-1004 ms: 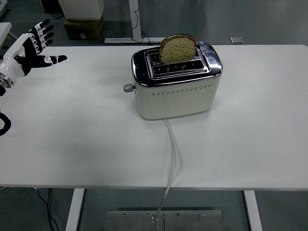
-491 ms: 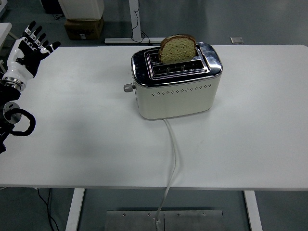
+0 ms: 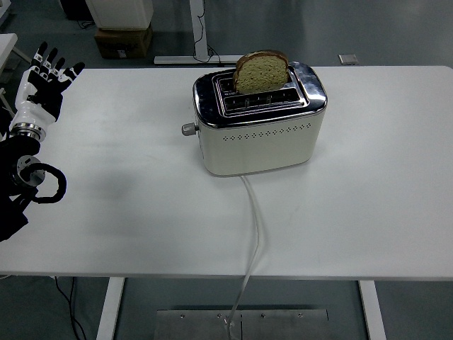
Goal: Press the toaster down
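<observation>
The left hand [image 3: 44,78] is raised at the table's [image 3: 127,212] left edge, fingers spread wide and pointing level toward the table's far side, holding nothing. The right arm is out of sight. Well off to the hand's right, near the middle of the table, sits the toaster [image 3: 258,124], with a slice of bread [image 3: 261,71] standing tall out of the far slot. The lever [image 3: 188,129] sticks out of the end of the toaster that faces the hand, and it looks to be in its upper position, so the pressing is not yet done.

To do this well, the hand probably needs to travel right and come down over the lever from above, with a finger or two placed squarely on the knob. A straight downward push seems best, since a slanted one could slide the toaster along the table or slip off the small knob. The cord [image 3: 252,234] trails toward the near edge, clear of that path.
</observation>
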You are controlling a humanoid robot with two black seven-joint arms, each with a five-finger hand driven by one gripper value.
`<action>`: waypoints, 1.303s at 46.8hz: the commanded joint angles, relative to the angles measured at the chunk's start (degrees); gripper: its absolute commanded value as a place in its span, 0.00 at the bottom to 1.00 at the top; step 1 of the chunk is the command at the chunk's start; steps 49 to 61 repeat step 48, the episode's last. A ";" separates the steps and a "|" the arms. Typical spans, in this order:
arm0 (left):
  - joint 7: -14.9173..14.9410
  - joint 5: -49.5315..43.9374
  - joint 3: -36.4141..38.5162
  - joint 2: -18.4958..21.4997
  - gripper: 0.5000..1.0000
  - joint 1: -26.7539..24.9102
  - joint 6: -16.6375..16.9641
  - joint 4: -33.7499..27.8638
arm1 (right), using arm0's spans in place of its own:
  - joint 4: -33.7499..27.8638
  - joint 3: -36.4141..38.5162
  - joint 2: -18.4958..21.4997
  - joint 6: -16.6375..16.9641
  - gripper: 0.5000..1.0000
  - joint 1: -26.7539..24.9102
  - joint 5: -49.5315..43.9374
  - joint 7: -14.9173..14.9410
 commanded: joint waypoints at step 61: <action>0.25 1.01 -4.01 -9.84 1.00 0.08 -0.97 3.76 | 0.08 0.09 0.00 -0.02 1.00 -1.31 0.10 -0.03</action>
